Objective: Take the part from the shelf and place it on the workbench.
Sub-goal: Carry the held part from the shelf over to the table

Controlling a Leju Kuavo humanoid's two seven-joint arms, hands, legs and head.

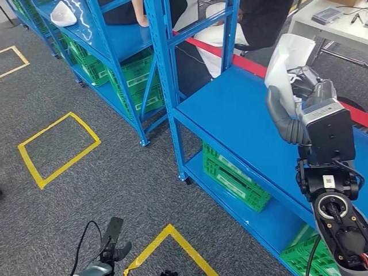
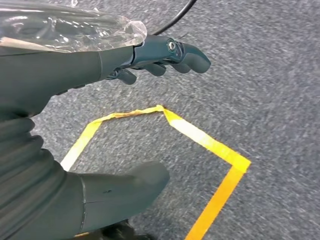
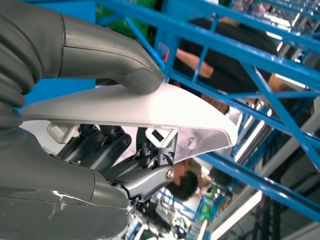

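We found no brand or legible writing; a small code label on the right arm's wrist housing (image 1: 328, 181) was too small to read. The right hand (image 1: 295, 100) held one white part (image 1: 284, 63) above the blue shelf (image 1: 234, 109), well off its surface. In the right wrist view its thumb (image 3: 113, 55) pressed one face of the part (image 3: 162, 107) and the dark fingers (image 3: 147, 175) braced the other. A second white part (image 1: 63, 14) lay on the far shelf unit (image 1: 117, 40). The left hand (image 1: 114, 244) hung low over the grey carpet (image 1: 130, 184), fingers (image 2: 170, 52) close together and slightly curled, holding nothing. We counted three yellow tape squares (image 1: 58, 149) and more than four green crates (image 1: 234, 178). A person (image 1: 260, 23) sat behind the shelf.
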